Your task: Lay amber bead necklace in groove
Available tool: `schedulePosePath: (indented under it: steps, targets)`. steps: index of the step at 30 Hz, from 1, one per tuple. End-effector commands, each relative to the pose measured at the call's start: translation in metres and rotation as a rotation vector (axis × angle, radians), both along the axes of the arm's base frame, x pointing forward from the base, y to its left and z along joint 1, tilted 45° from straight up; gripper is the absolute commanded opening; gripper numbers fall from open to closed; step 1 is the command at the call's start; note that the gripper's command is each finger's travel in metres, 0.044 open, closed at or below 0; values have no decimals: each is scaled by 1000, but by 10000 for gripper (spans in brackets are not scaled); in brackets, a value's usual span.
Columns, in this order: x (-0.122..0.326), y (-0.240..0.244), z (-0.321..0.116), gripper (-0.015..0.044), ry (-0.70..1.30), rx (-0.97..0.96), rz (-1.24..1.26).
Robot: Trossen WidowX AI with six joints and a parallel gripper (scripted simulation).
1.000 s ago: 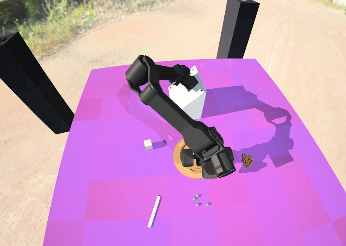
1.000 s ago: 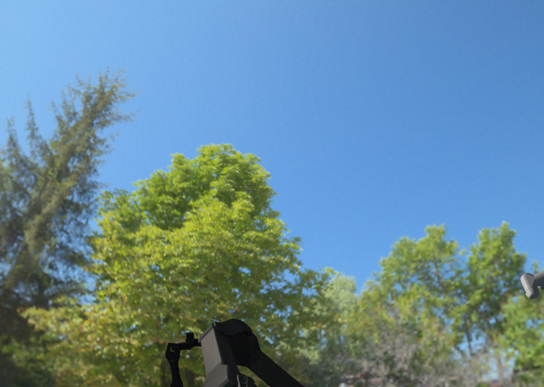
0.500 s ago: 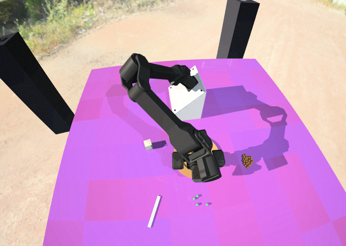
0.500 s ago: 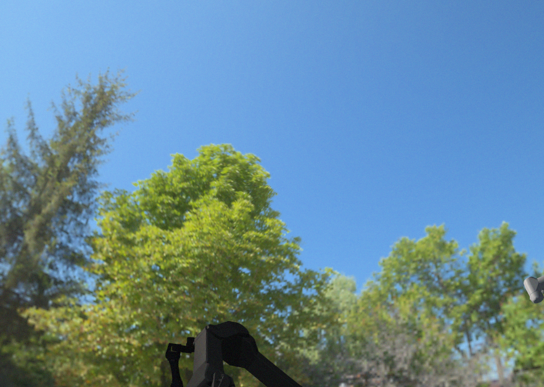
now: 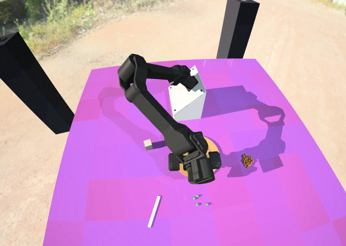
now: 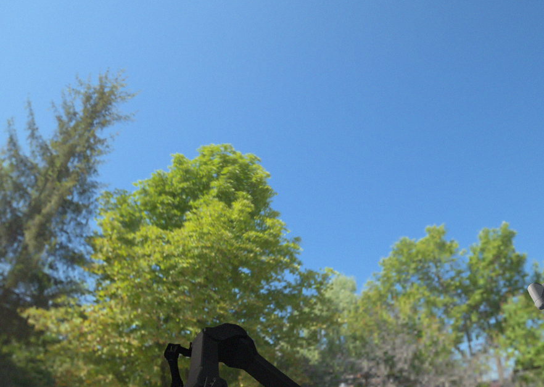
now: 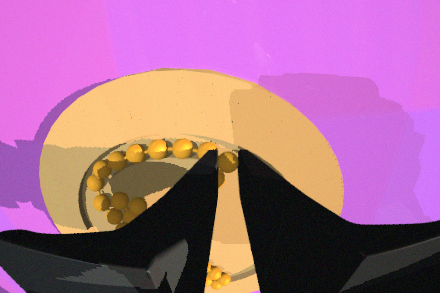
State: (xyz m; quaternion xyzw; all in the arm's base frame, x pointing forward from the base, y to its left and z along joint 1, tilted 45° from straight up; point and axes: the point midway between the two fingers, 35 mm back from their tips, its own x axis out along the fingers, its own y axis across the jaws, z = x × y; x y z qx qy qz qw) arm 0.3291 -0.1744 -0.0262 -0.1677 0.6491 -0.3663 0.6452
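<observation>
The gripper point(image 5: 194, 162) point(image 7: 227, 158) is over the round bead board point(image 5: 213, 148) point(image 7: 175, 103), its fingers narrow and closed on a bead of the amber bead necklace point(image 7: 157, 149). In the wrist view, a run of beads follows the groove's upper and left parts; further beads bunch inside the left bend, and a small group shows low between the fingers. The fingers hide other portions, so complete seating cannot be confirmed.

As seen from the top, a cluster of brown beads point(image 5: 247, 161) rests on the table point(image 5: 111, 198) point(image 7: 150, 13), right of the board and apart from it. A pale block point(image 5: 148, 144) is to the left. On the near side lie a white bar point(image 5: 154, 211), towards the left, and four small green balls point(image 5: 197, 204). The black arm point(image 5: 156, 112) point(image 6: 228, 352) reaches from the white stand point(image 5: 184, 101) at the far side.
</observation>
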Motion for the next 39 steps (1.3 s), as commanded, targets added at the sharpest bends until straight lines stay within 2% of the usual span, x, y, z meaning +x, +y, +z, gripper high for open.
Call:
schedulePosePath:
  steps: [1, 16, 39]
  targets:
    - [0, 0, 0, 53, -1, 0, 0]
    - [0, 2, 2, 440, 5, 1, 2]
    - [0, 4, 4, 440, 6, -3, -1]
